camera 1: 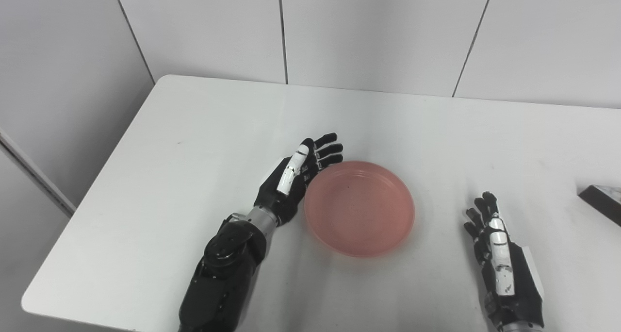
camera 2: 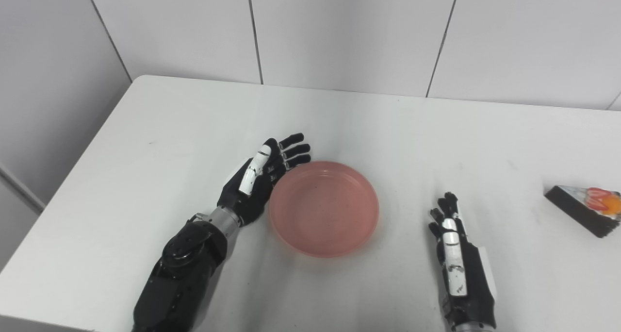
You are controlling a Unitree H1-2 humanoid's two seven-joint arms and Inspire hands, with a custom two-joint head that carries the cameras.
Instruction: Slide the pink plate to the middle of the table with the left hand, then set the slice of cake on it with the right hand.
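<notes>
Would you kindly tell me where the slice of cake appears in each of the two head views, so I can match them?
Left eye view: the slice of cake is cut off by the right edge, at mid-height.
Right eye view: the whole slice shows near the right edge, with red and orange topping.
Shared landmark: the pink plate at table centre, left of the cake in both.

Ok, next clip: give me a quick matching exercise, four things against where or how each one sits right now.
Things:
1. left hand
2. right hand
3. pink plate
4. slice of cake

Places or states:
A. near the table's right edge, untouched
B. open, fingers beside the plate's left rim
C. empty, about mid-table, between the hands
D. open, apart from everything, right of the plate

Pairs: 1-B, 2-D, 3-C, 4-A
</notes>
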